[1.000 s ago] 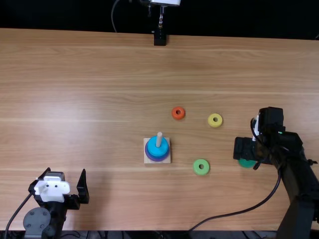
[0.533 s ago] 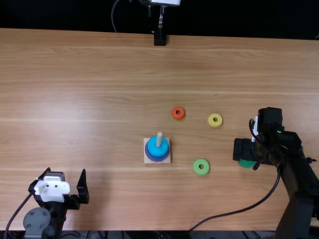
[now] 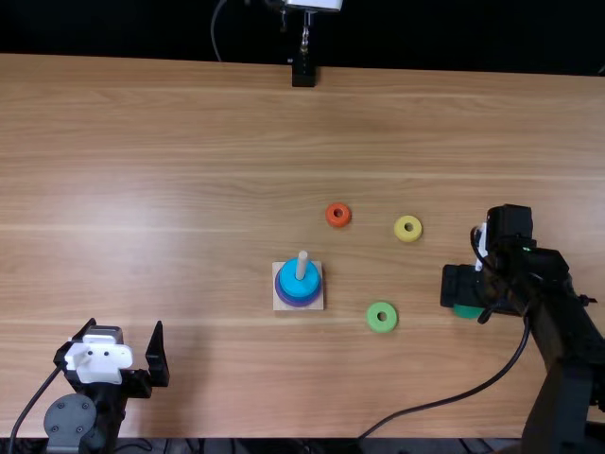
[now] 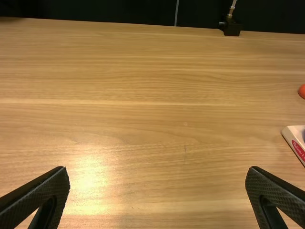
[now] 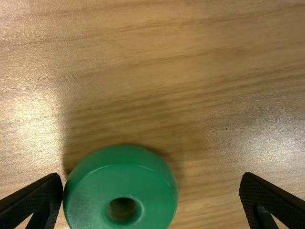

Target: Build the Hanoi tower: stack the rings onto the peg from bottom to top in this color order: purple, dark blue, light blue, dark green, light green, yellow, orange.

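The right gripper's (image 3: 461, 284) jaws stand wide, the dark green ring (image 5: 152, 191) between them, nearer one side; the left gripper's (image 3: 127, 326) gape too. In the top view, from the peg (image 3: 302, 266): light green ring (image 3: 371, 318), four o'clock; yellow ring (image 3: 399, 233), two; orange ring (image 3: 330, 218), one.

The square base (image 3: 282, 305) is pale wood and sits flat, its light peg (image 3: 302, 259) rising from it. On the base, around the peg, lies a light blue ring (image 3: 292, 282) above a wider purple-blue ring (image 3: 301, 303). The small orange ring (image 3: 329, 216) lies flat, beyond the base and slightly right. The yellow ring (image 3: 399, 229) is flat, farther right and beyond it. The light green ring (image 3: 382, 327) lies flat, right of the base and slightly nearer the table's near edge. The thick, glossy dark green ring (image 5: 155, 198) lies hole-up, well apart to the base's right.
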You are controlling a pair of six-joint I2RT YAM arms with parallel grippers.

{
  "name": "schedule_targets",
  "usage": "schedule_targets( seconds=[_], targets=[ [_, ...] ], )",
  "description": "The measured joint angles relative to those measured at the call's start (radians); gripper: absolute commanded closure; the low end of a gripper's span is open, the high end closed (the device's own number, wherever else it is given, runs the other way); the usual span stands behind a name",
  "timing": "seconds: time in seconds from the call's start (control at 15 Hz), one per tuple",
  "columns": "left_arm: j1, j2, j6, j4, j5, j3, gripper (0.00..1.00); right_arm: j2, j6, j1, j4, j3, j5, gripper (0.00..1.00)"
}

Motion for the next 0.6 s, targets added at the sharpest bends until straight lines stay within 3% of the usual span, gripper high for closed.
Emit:
schedule_targets(
  seconds=[0.27,0.33,0.4,0.47,0.53,0.6],
  targets=[
    [0.0,0.0,0.0,0.0,0.0,0.0,0.0,0.006,0.001,0.0,0.001,0.0,-0.005,0.0],
    [0.0,0.0,0.0,0.0,0.0,0.0,0.0,0.006,0.002,0.0,0.002,0.0,-0.004,0.07],
    [0.0,0.0,0.0,-0.001,0.0,0.0,0.0,0.006,0.001,0.0,0.002,0.0,-0.005,0.47],
    [0.0,0.0,0.0,0.0,0.0,0.0,0.0,0.006,0.002,0.0,0.002,0.0,-0.006,0.79],
    [0.0,0.0,0.0,0.0,0.001,0.0,0.0,0.006,0.002,0.0,0.001,0.0,-0.005,0.97],
    [0.0,0.0,0.0,-0.001,0.0,0.0,0.0,0.006,0.002,0.0,0.003,-0.005,-0.005,1.0]
  ],
)
